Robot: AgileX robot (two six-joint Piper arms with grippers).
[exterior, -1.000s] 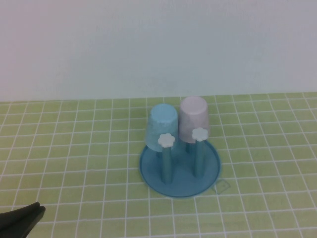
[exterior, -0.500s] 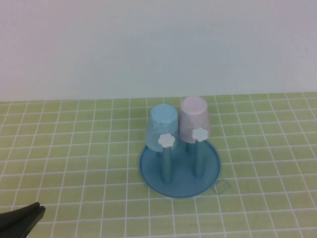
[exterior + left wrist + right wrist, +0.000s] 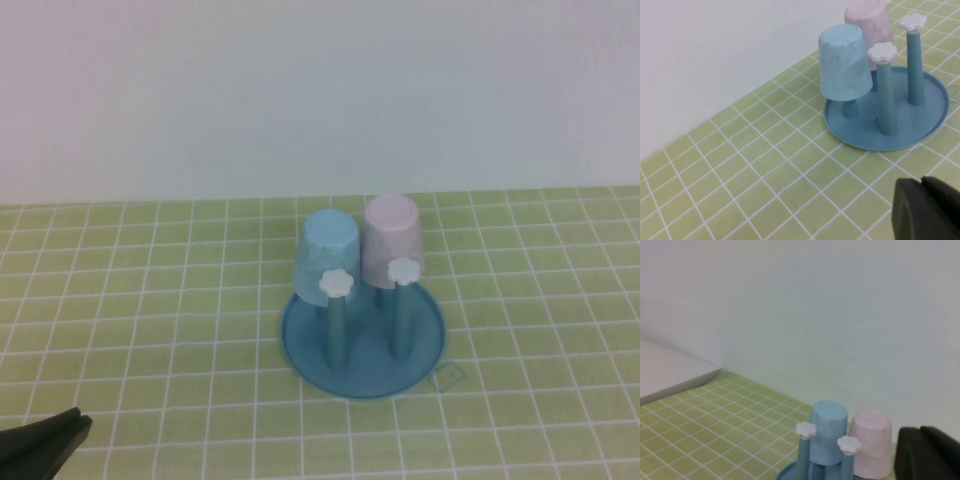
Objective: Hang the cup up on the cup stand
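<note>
The pink cup (image 3: 391, 242) sits upside down on a rear peg of the cup stand (image 3: 363, 372), well ahead of the left end effector (image 3: 62, 428), pressed together and cut off. The right end effector (image 3: 926, 452), closed, is mostly hidden.
</note>
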